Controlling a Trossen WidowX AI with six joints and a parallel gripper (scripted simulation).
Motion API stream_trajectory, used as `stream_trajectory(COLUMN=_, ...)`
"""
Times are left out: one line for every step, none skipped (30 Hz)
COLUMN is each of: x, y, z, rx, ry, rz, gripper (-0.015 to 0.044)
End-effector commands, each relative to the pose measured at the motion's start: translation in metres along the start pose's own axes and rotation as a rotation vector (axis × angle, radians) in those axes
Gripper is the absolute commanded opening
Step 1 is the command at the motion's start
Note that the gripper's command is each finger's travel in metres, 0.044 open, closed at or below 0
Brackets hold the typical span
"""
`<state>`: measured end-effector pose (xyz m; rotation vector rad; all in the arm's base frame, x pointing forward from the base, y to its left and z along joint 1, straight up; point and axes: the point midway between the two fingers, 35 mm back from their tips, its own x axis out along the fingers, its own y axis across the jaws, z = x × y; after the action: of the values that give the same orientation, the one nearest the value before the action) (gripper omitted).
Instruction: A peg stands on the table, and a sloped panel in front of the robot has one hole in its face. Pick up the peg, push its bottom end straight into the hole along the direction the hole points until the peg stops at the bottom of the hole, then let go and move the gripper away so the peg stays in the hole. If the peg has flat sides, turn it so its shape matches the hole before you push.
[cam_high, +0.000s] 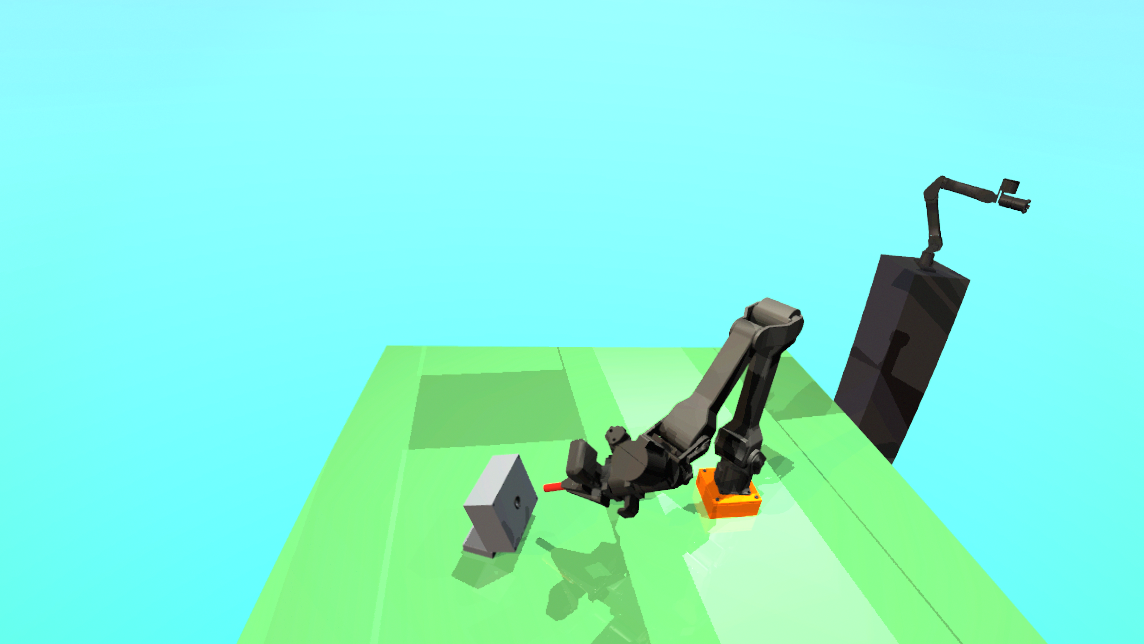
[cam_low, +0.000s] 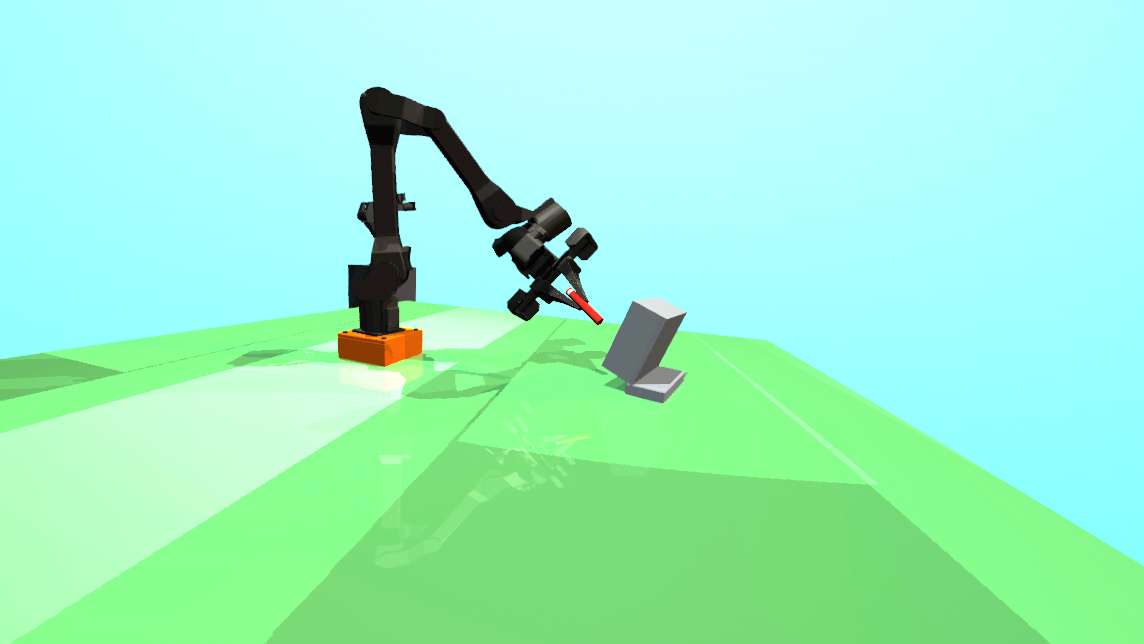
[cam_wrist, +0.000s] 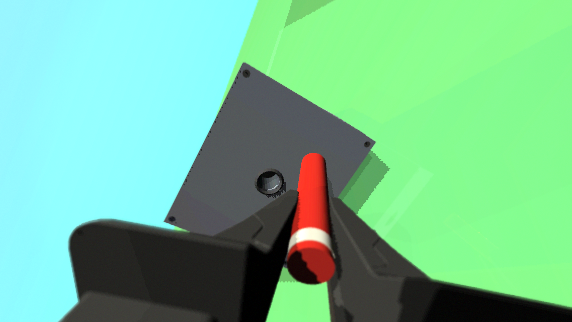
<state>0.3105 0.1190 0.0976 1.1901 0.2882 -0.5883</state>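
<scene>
A round red peg (cam_high: 553, 487) (cam_low: 586, 308) (cam_wrist: 313, 200) with a white band near its top end is held off the table, tilted, its free end toward the panel. My gripper (cam_high: 568, 486) (cam_low: 582, 303) (cam_wrist: 311, 203) is shut on the peg. The grey sloped panel (cam_high: 490, 512) (cam_low: 640, 344) (cam_wrist: 235, 135) stands in front, with a gap between it and the peg's end. Its round hole (cam_high: 517, 503) (cam_wrist: 270, 182) shows in the face; in the wrist view it lies left of the peg and a little below the peg's far end. The face is hidden in the exterior view.
The panel's flat foot (cam_high: 480, 547) (cam_low: 658, 385) rests on the green table (cam_high: 344, 584) (cam_low: 720, 560). The arm's orange base (cam_high: 729, 496) (cam_low: 379, 348) stands behind the gripper. A dark pillar (cam_high: 904, 352) with another small arm (cam_high: 933, 216) stands beyond the table's edge.
</scene>
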Motion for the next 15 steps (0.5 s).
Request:
stream_trajectory(x=-0.003, y=-0.001, z=-0.002, rx=-0.020, ry=0.000, rz=0.017, gripper=0.0000)
stream_trajectory(x=-0.004, y=-0.001, z=-0.003, rx=-0.023, ry=0.001, rz=0.022, gripper=0.0000)
stream_trajectory(x=-0.005, y=-0.001, z=-0.004, rx=-0.026, ry=0.002, rz=0.026, gripper=0.0000)
stream_trajectory(x=-0.006, y=-0.002, z=-0.004, rx=-0.030, ry=0.003, rz=0.031, gripper=0.0000)
stream_trajectory(x=-0.007, y=-0.002, z=-0.005, rx=-0.033, ry=0.003, rz=0.036, gripper=0.0000)
stream_trajectory(x=-0.008, y=-0.002, z=-0.006, rx=-0.036, ry=0.004, rz=0.041, gripper=0.0000)
stream_trajectory(x=-0.009, y=-0.002, z=-0.006, rx=-0.039, ry=0.005, rz=0.045, gripper=0.0000)
stream_trajectory(x=-0.010, y=-0.002, z=-0.007, rx=-0.042, ry=0.006, rz=0.050, gripper=0.0000)
stream_trajectory(x=-0.011, y=-0.002, z=-0.008, rx=-0.045, ry=0.006, rz=0.055, gripper=0.0000)
stream_trajectory(x=-0.012, y=-0.002, z=-0.008, rx=-0.048, ry=0.007, rz=0.060, gripper=0.0000)
stream_trajectory(x=-0.013, y=-0.002, z=-0.009, rx=-0.051, ry=0.008, rz=0.064, gripper=0.0000)
stream_trajectory(x=-0.014, y=-0.003, z=-0.010, rx=-0.054, ry=0.009, rz=0.069, gripper=0.0000)
stream_trajectory(x=-0.015, y=-0.003, z=-0.010, rx=-0.057, ry=0.009, rz=0.074, gripper=0.0000)
stream_trajectory(x=-0.016, y=-0.003, z=-0.011, rx=-0.060, ry=0.010, rz=0.078, gripper=0.0000)
stream_trajectory(x=-0.017, y=-0.003, z=-0.012, rx=-0.063, ry=0.011, rz=0.083, gripper=0.0000)
